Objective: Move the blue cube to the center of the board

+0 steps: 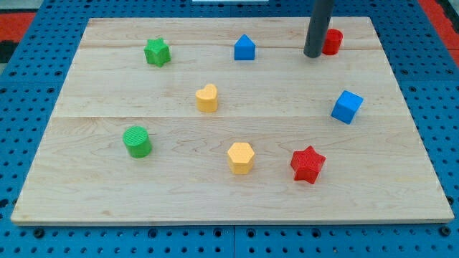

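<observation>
The blue cube (346,106) lies on the wooden board (107,186) at the view's right, about mid-height. My tip (313,54) rests on the board near the view's top right, up and a little left of the blue cube, well apart from it. The tip stands just left of a red cylinder (332,41), close to or touching it; I cannot tell which.
A blue house-shaped block (244,48) sits at top centre, a green star (157,51) top left, a yellow heart (207,98) left of centre, a green cylinder (137,141) lower left, a yellow hexagon (241,158) lower centre, a red star (308,164) lower right.
</observation>
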`<action>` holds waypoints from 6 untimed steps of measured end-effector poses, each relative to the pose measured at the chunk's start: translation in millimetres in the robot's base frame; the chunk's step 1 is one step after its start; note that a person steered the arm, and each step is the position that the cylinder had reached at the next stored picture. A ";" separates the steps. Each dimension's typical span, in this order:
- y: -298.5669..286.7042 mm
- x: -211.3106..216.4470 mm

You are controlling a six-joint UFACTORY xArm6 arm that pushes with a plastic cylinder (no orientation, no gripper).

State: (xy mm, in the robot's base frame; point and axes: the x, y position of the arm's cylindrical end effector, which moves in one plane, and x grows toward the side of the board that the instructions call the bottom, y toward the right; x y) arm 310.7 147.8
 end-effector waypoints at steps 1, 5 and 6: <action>29.1 5.5; 147.2 53.7; 147.9 76.0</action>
State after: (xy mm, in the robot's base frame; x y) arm 386.7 295.8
